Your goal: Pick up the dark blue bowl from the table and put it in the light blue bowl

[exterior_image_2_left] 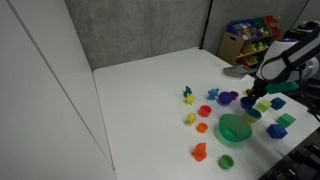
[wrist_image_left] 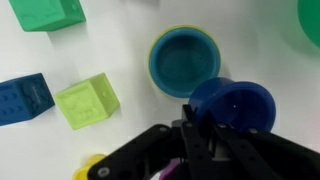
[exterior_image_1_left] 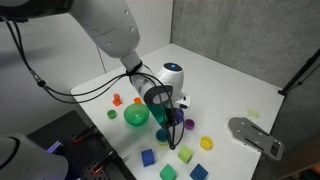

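I found my gripper (wrist_image_left: 197, 120) clamped on the rim of the dark blue bowl (wrist_image_left: 240, 105), holding it just beside the light blue bowl (wrist_image_left: 184, 60), presumably for placing inside.

In the wrist view the claw (wrist_image_left: 195, 125) grips the held bowl (wrist_image_left: 235, 108) by its rim, just right of and below the resting bowl (wrist_image_left: 184, 60) on the counter (wrist_image_left: 120, 45). Left of both lies the near cube (wrist_image_left: 87, 102), with the edge cube (wrist_image_left: 25, 100) just beyond it and the top cube (wrist_image_left: 45, 12) above. The large bowl (wrist_image_left: 310, 20) sits at the upper right.
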You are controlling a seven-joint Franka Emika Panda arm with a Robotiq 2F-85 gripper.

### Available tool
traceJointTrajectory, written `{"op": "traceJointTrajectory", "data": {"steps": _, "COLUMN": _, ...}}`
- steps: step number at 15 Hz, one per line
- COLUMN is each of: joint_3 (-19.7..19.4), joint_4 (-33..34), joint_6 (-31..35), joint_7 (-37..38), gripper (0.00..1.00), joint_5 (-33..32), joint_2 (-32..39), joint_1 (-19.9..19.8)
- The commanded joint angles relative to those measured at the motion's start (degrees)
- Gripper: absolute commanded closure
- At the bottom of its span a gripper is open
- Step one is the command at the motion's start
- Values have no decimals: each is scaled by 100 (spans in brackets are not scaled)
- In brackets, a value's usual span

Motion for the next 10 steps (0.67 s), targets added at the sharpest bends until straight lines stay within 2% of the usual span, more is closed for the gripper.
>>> {"op": "traceJointTrajectory", "data": {"steps": 1, "joint_3": -19, "joint_4": -505, "joint_6": -22, "joint_7": -174, "gripper": 95, "joint_5": 171, "joint_2": -573, "joint_1": -336}}
{"op": "traceJointTrajectory", "data": {"steps": 5, "joint_3": 96, "joint_4": -851, "joint_6": 108, "joint_7": -360, "gripper": 95, "joint_5": 503, "joint_2": -791, "joint_1": -733}}
{"op": "traceJointTrajectory", "data": {"steps": 10, "joint_3": 359, "joint_4": -955, "joint_6": 346, "joint_7": -739, "gripper": 95, "joint_5": 1075, "joint_2": -673, "joint_1": -1046}}
